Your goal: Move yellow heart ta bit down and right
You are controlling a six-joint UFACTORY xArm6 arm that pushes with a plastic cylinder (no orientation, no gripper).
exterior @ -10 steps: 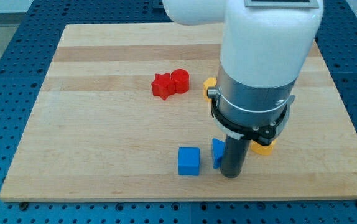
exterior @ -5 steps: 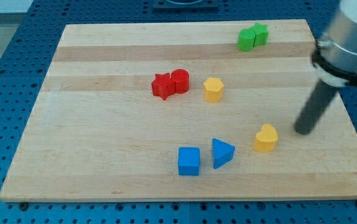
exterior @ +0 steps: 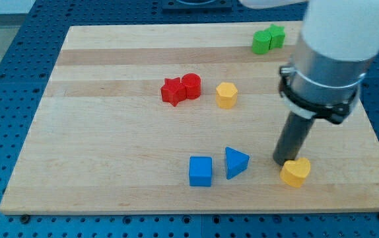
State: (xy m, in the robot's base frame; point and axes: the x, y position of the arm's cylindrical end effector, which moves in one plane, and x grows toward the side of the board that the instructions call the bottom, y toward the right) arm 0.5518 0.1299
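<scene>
The yellow heart (exterior: 296, 172) lies near the view's bottom right of the wooden board (exterior: 110, 145). My tip (exterior: 282, 161) rests on the board right against the heart's upper left side. The rod rises up to the arm's grey and white body, which hides part of the board's right side.
A blue triangle (exterior: 236, 162) and a blue cube (exterior: 201, 171) lie left of my tip. A yellow hexagon (exterior: 226, 95), a red star (exterior: 172, 90) touching a red cylinder (exterior: 191, 86), and two green blocks (exterior: 267, 39) lie further up.
My tip has swung from the heart's right side to its upper left. The heart has slid down and right, toward the board's bottom edge.
</scene>
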